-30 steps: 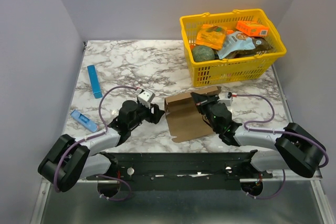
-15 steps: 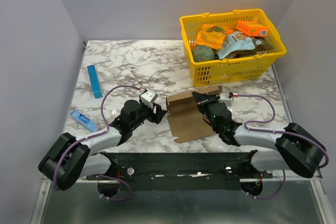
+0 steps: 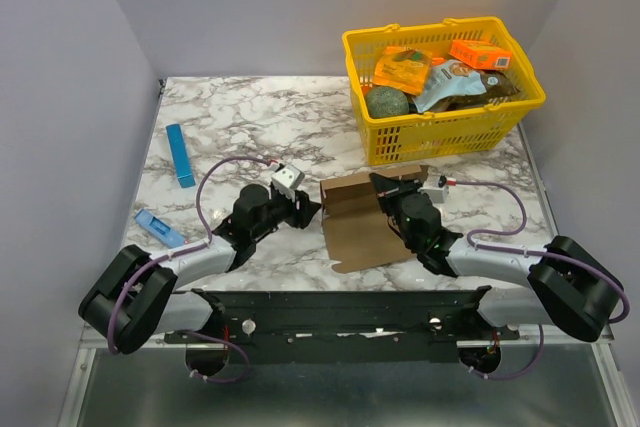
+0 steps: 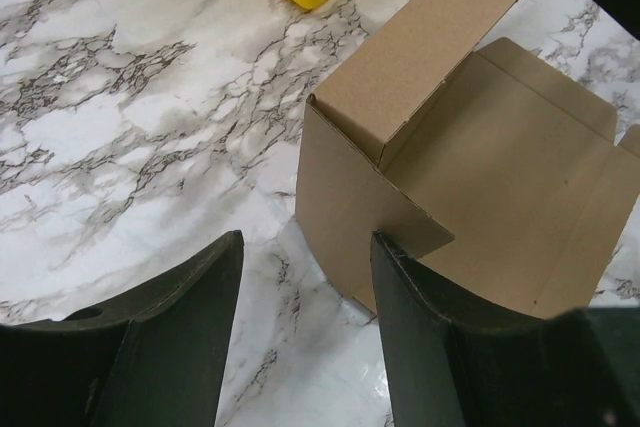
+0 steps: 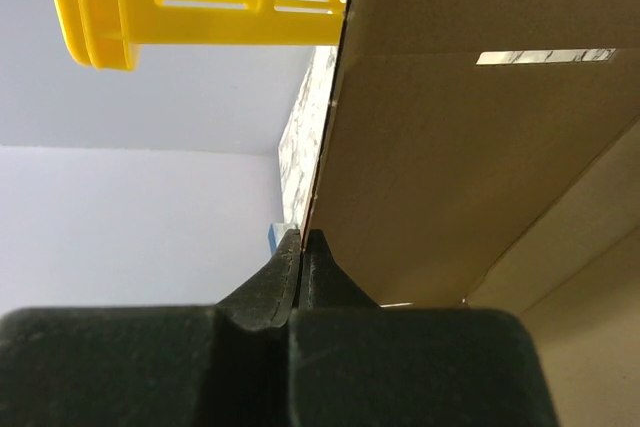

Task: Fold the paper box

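Observation:
The paper box (image 3: 358, 227) is a brown cardboard sheet, partly raised, lying on the marble between the two arms. In the left wrist view the paper box (image 4: 480, 157) shows an upright side wall, a lifted top flap and a small side flap. My left gripper (image 3: 306, 209) stands open at the box's left corner. Its right finger (image 4: 430, 347) is against the small flap, and marble and the lower part of the side wall show between the jaws (image 4: 305, 287). My right gripper (image 3: 386, 188) is shut on the edge of an upright box panel (image 5: 450, 147), fingertips pinched together (image 5: 302, 239).
A yellow basket (image 3: 440, 132) with packets and orange boxes stands at the back right, close behind the paper box. A thin blue strip (image 3: 180, 155) and a small blue item (image 3: 158, 229) lie at the left. Grey walls close in both sides.
My left gripper has slid right up to the box's left corner and its jaws have narrowed somewhat. The box has shifted slightly right with the right gripper.

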### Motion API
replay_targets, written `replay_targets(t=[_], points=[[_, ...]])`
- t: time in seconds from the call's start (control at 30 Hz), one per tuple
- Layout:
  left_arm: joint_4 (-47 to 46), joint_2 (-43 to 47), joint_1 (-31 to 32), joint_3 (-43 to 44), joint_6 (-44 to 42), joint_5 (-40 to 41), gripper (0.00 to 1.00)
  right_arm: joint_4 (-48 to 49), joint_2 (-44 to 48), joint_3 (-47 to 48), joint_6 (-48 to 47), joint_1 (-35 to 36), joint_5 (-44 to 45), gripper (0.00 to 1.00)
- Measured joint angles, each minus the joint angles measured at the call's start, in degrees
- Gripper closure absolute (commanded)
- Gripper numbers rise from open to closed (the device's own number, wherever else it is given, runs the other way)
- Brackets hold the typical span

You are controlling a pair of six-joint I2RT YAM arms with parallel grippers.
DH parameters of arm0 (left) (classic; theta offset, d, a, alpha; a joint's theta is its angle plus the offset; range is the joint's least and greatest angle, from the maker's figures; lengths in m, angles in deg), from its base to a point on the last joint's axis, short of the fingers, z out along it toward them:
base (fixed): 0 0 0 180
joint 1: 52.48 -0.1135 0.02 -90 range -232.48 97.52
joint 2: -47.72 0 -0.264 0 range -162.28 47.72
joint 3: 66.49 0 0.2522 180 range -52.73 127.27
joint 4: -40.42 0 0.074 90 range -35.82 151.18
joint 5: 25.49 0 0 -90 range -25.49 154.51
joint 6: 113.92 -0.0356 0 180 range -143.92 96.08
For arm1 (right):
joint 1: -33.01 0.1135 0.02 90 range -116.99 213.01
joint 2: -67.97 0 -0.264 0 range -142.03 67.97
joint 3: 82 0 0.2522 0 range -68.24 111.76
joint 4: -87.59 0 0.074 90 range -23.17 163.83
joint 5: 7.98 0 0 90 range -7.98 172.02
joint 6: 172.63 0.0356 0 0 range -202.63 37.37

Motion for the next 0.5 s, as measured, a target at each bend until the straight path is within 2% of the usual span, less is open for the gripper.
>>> replay_targets(t=[0.5], points=[[-1.70,-4.31,0.00,4.68,4.11,-1.16,0.37,-1.14,-0.02,0.68,0.07,-0.48,2.54,0.99]])
